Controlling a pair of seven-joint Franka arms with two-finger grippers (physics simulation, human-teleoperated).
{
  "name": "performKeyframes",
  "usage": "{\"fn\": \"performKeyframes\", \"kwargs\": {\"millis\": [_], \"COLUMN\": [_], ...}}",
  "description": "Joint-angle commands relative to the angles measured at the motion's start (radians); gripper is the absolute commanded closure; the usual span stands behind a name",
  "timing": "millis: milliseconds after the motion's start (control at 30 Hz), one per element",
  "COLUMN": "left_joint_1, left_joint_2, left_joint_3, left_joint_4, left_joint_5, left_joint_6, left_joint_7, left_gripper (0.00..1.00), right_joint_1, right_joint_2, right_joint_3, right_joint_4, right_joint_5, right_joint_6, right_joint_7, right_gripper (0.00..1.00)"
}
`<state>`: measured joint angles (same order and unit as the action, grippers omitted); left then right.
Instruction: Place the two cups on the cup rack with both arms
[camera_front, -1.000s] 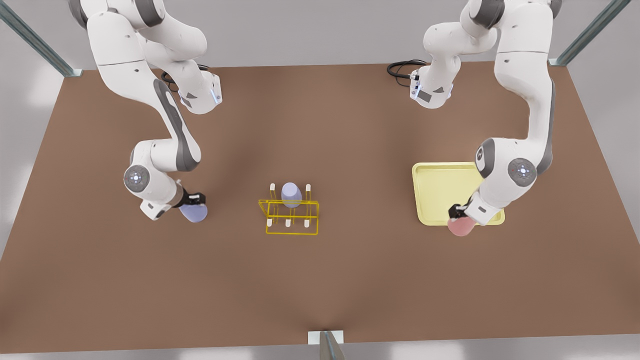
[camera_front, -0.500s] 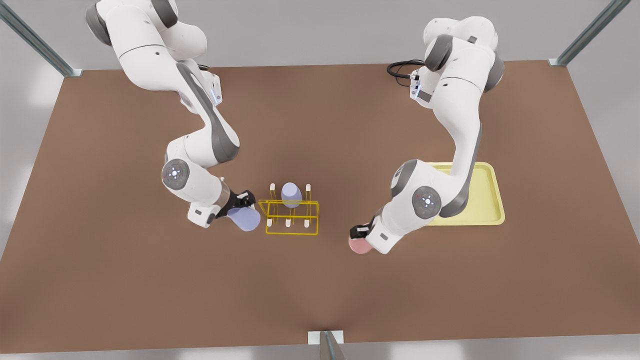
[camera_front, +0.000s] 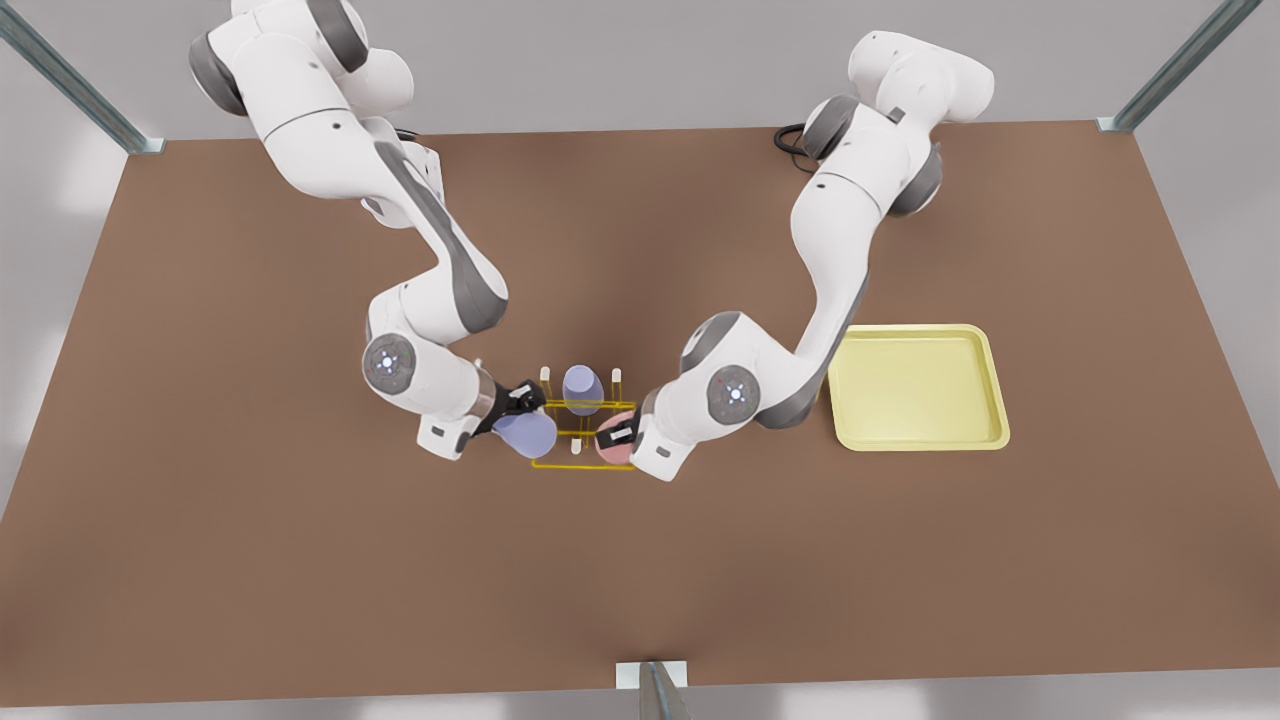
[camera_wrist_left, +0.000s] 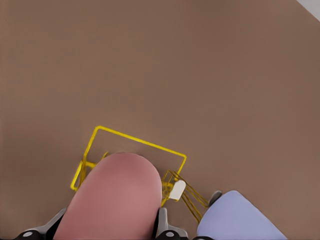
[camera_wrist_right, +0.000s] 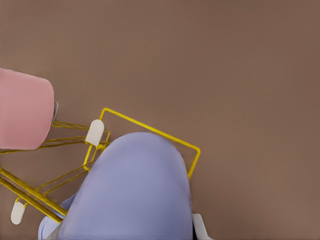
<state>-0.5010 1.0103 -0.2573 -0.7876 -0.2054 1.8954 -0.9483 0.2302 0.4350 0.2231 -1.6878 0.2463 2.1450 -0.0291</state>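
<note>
While gripping the salmon pink cup (camera_front: 606, 446) between the shut fingers of the left gripper (camera_front: 618, 434) at the front view's right end of the cup rack (camera_front: 583, 465), and the lavender cup (camera_front: 527, 435) likewise clamped in the right gripper (camera_front: 520, 400) at the opposite end, slow down and line up each cup with a free white-tipped peg (camera_wrist_left: 177, 190). Hold both clear of each other and of the third lavender cup (camera_front: 582, 388) seated on the back row. Lower straight along the peg, never sideways, or risk shoving the light wire frame across the table (camera_front: 250, 560). Release only once seated. Ignore the yellow tray (camera_front: 915, 442), well apart.
</note>
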Motion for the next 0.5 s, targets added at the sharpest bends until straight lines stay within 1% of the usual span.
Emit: {"fn": "performKeyframes", "kwargs": {"millis": [0,33,67,133,167,200,433,467], "left_joint_1": [-0.001,-0.002,-0.014,-0.017,-0.017,-0.017,-0.017,-0.017], "left_joint_2": [0.008,0.014,0.024,0.024,0.024,0.024,0.024,0.021], "left_joint_3": [0.000,0.000,0.001,0.003,0.003,0.003,0.003,0.001], "left_joint_4": [0.001,0.001,0.001,0.002,0.002,0.002,0.002,0.002], "left_joint_5": [-0.002,-0.002,-0.002,-0.002,-0.002,-0.002,-0.002,-0.002], "left_joint_6": [-0.038,-0.027,-0.007,-0.001,-0.001,0.005,0.013,0.051], "left_joint_7": [-0.293,-0.291,-0.296,-0.296,-0.294,-0.294,-0.294,-0.326], "left_gripper": [0.18,0.18,0.18,0.18,0.11,0.00,0.00,0.00], "right_joint_1": [0.000,0.000,0.000,0.003,0.006,0.006,0.003,0.003], "right_joint_2": [0.004,0.004,0.004,0.024,0.031,0.033,0.097,0.105], "right_joint_3": [0.002,0.004,0.004,0.004,0.002,0.002,0.002,0.002], "right_joint_4": [0.003,0.003,0.003,0.013,0.020,0.020,0.088,0.099], "right_joint_5": [-0.013,-0.013,-0.013,-0.013,-0.013,-0.013,-0.015,-0.015], "right_joint_6": [-0.002,-0.002,-0.002,-0.002,-0.002,-0.002,-0.002,-0.002], "right_joint_7": [0.037,0.038,0.040,0.040,0.038,0.038,0.037,0.038], "right_gripper": [0.37,0.23,0.00,0.00,0.00,0.00,0.00,0.00]}}
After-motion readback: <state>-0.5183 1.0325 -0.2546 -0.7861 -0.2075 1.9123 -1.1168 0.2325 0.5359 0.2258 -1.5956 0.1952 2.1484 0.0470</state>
